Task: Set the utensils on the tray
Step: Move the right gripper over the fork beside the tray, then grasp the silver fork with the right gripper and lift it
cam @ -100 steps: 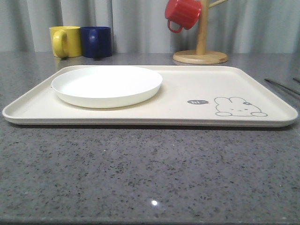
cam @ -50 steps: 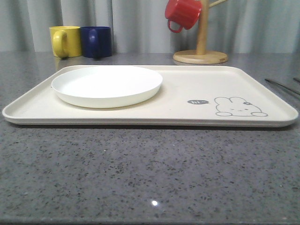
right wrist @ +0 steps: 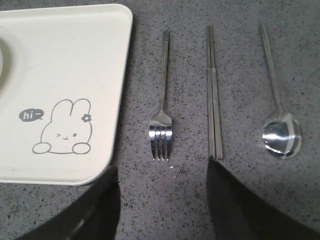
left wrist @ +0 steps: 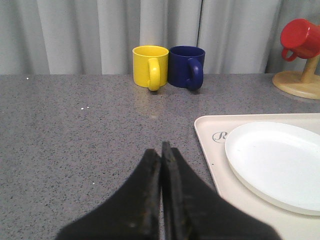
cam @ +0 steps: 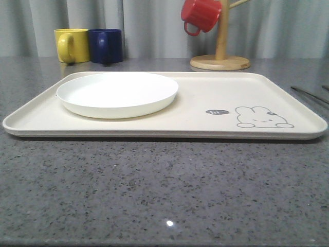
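The cream tray with its rabbit drawing lies across the grey counter; its corner and its rim appear in the wrist views too. Beside the tray's right edge lie the utensils on the counter: a silver fork, a pair of chopsticks and a spoon, all parallel. Thin tips of the chopsticks peek in at the front view's right edge. My right gripper hangs open above the counter just short of the fork's tines. Left of the tray, my left gripper is shut on nothing.
A round white plate sits on the tray's left half. A yellow mug and a dark blue mug stand at the back left. A wooden mug tree holding a red mug stands behind the tray.
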